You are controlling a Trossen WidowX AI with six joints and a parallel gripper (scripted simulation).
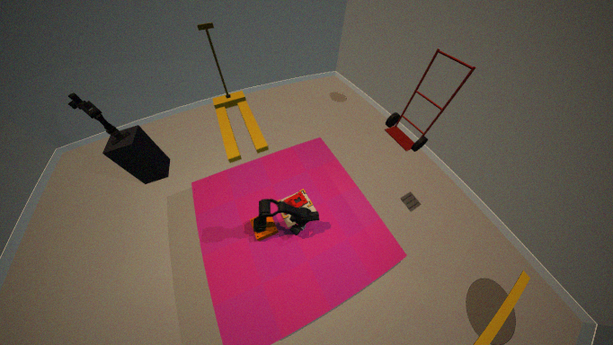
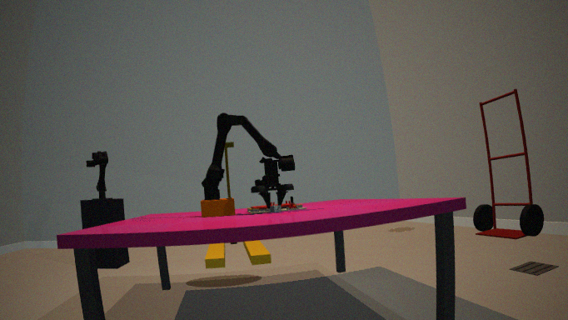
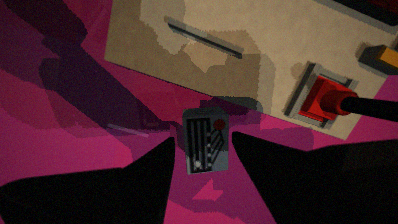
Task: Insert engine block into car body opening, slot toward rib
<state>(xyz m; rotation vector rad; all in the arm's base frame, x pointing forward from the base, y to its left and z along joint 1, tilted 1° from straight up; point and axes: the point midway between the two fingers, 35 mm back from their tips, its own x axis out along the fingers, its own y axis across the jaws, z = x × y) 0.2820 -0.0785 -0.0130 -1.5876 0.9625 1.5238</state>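
"Where's the engine block?"

"In the wrist view, the grey engine block (image 3: 197,145) sits at the centre of the frame, outside the lower edge of the beige board (image 1: 310,207) (image 3: 300,30), over the pink tabletop (image 1: 342,269) (image 2: 396,212) (image 3: 100,165). Its ribbed face and red dot show."

"Is the gripper (image 1: 297,230) (image 2: 274,205) (image 3: 203,139) holding it?"

"No, it's partly open. A black finger stands on each side, close in, with a narrow gap left and right of the block."

"And the red piece (image 3: 322,99) with the black rod (image 3: 372,107)?"

"On the board, right of centre in the wrist frame."

"So the block isn't in the car body?"

"No, it's off the board altogether."
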